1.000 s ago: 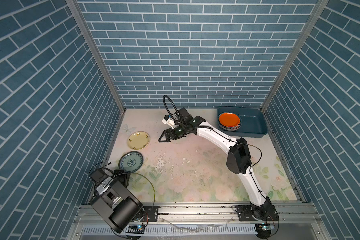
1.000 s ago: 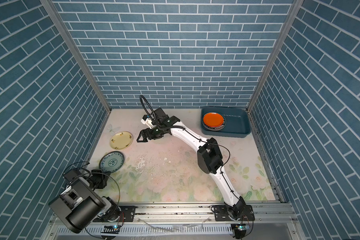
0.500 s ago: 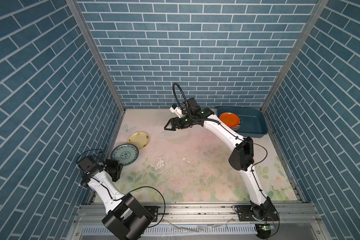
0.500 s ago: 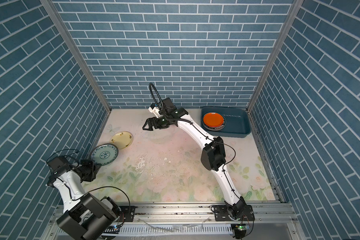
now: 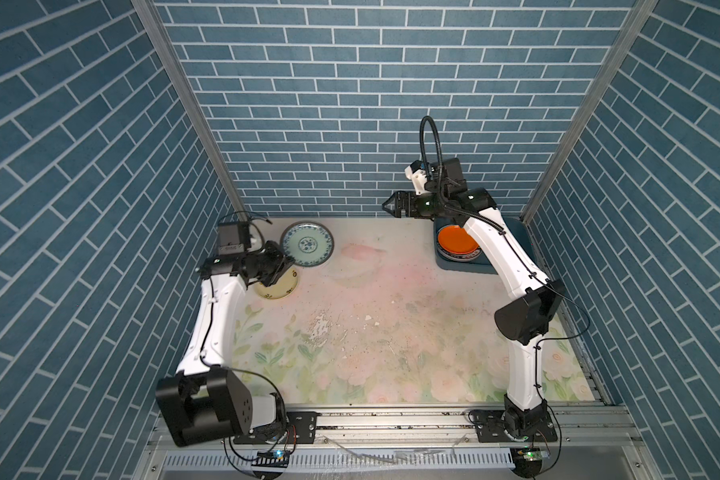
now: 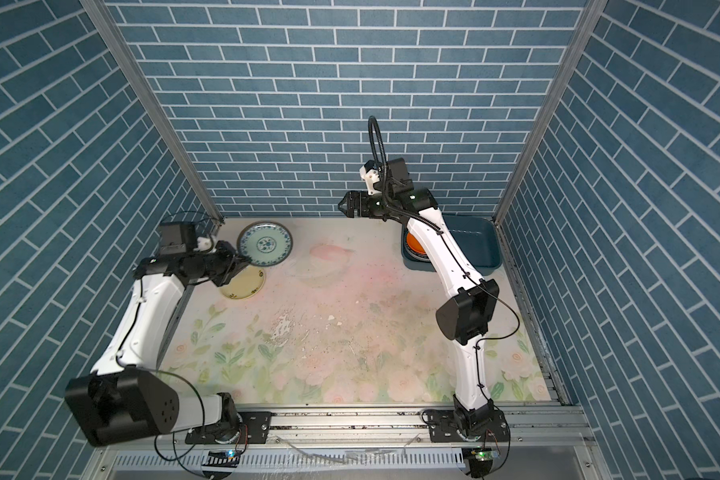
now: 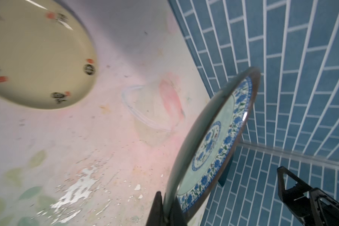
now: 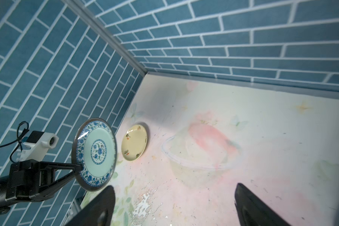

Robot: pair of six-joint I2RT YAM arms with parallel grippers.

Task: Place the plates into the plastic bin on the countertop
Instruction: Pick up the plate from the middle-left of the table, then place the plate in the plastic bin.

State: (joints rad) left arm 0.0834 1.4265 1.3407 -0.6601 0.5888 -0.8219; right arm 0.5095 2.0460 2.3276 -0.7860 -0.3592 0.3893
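**Item 1, celadon plate** (image 5: 307, 244) (image 6: 264, 243): round, so no long axis. Lifted clear of the tabletop (image 5: 371, 316) at the back left, near the corner. Patterned face up, tilted rather than level. It sticks out from the grip toward the back wall and the right. The left wrist view shows it nearly edge-on (image 7: 213, 140).

**Item 2, left gripper** (image 5: 285, 266) (image 6: 242, 261) (image 8: 79, 168): jaws clamped on the celadon plate's rim at its left-front edge.

**Item 3, cream-yellow plate** (image 5: 281, 286) (image 6: 244, 284) (image 8: 134, 141): lies flat on the tabletop, face up, just below and in front of the held plate, partly covered by the left gripper in both top views.

**Item 4, plastic bin** (image 6: 472, 241): back right corner, long axis running left to right.

**Item 5, orange plate** (image 5: 454, 241) (image 6: 412, 241): in the bin's left half, face up, on top of a white, dark-rimmed plate.

**Item 6, right gripper** (image 5: 385, 205) (image 8: 174, 205): raised above the tabletop, left of the bin, pointing left. Jaws wide apart and empty.
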